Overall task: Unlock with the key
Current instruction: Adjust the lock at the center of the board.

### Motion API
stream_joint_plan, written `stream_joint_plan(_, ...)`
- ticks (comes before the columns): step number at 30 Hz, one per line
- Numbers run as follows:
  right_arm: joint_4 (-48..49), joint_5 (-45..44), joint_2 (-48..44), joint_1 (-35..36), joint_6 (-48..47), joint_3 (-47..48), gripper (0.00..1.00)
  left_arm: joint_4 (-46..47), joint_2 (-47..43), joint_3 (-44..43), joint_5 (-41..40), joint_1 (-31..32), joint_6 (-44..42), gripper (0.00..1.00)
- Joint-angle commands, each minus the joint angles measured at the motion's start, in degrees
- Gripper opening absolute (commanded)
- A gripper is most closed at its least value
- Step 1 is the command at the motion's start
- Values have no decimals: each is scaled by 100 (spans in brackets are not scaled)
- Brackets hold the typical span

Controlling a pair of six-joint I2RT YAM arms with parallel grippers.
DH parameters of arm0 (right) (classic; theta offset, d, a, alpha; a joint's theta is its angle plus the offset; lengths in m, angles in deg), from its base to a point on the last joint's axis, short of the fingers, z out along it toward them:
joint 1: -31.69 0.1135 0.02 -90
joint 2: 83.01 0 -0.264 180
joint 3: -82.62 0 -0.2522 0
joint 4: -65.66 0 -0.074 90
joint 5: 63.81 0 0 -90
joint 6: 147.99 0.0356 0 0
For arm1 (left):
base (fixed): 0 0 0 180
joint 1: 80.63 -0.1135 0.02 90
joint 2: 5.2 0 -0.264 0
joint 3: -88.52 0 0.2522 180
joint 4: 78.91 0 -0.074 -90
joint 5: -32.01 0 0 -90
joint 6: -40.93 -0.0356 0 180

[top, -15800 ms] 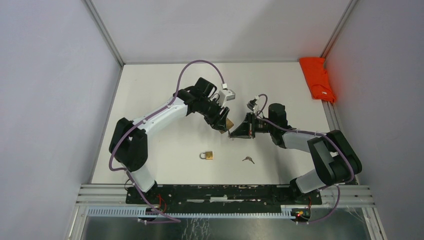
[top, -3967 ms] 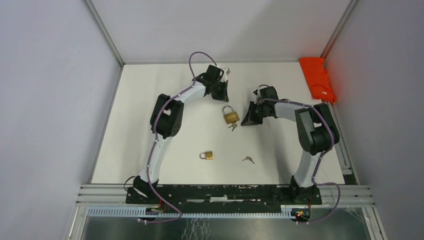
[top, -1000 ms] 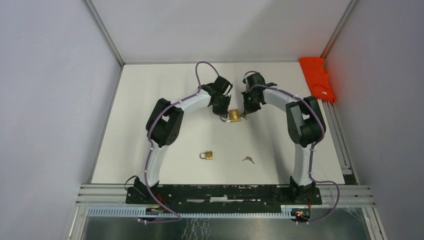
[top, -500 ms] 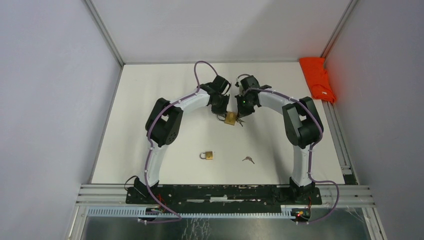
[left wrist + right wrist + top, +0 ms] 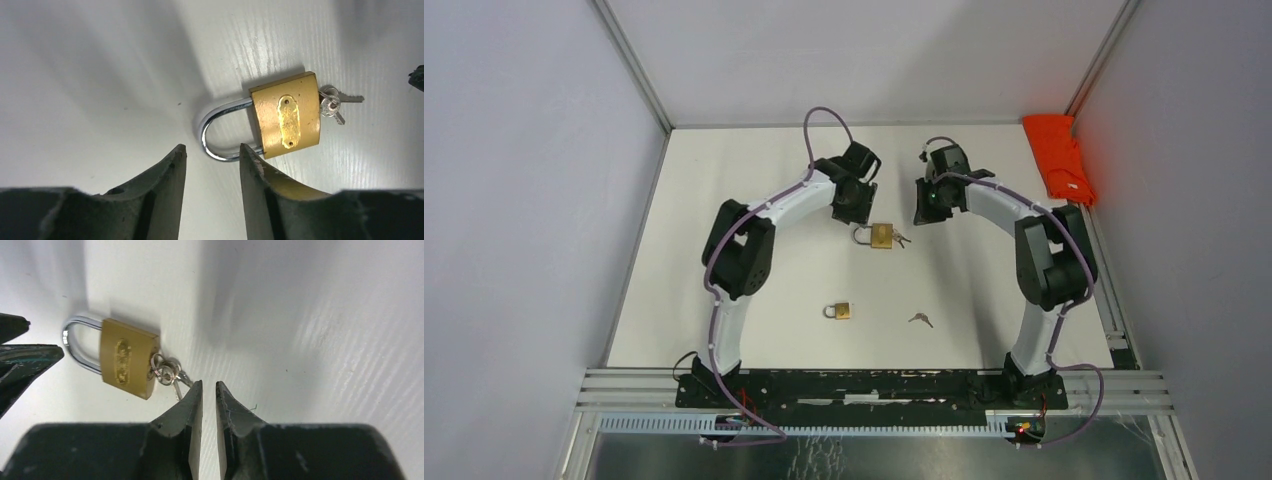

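Note:
The large brass padlock (image 5: 882, 236) lies flat on the white table, its shackle pointing left and a bunch of keys (image 5: 900, 239) in its keyhole end. In the left wrist view the padlock (image 5: 291, 115) lies just beyond my open, empty left gripper (image 5: 210, 150), with the keys (image 5: 332, 102) at its far end. My left gripper (image 5: 852, 207) hovers up-left of the lock. My right gripper (image 5: 927, 207) is up-right of it. In the right wrist view my right gripper (image 5: 208, 385) is empty, its jaws a narrow gap apart, just right of the keys (image 5: 167, 371) and padlock (image 5: 127, 362).
A smaller brass padlock (image 5: 839, 311) and a loose key (image 5: 920, 320) lie nearer the arm bases. An orange cloth (image 5: 1058, 158) lies at the back right by the frame rail. Grey walls enclose the table on three sides.
Both grippers have drawn back from the large padlock, the left up-left and the right to the right. The padlock now lies alone with its shackle pointing left.

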State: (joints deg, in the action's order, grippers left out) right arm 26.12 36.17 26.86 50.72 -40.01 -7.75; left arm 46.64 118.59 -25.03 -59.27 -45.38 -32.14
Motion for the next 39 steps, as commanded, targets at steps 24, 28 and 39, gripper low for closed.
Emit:
stream_joint_plan(24, 1364, 2234, -431, 17, 198, -937, 36, 856, -55, 582, 2326, -519, 252, 72)
stream_joint_plan(28, 1442, 2298, -481, 15, 235, -1044, 37, 823, 75, 450, 2187, -552, 143, 75)
stream_joint_plan(39, 1592, 2371, -144, 6, 477, -968, 37, 1524, 282, 924, 3265, -543, 620, 73)
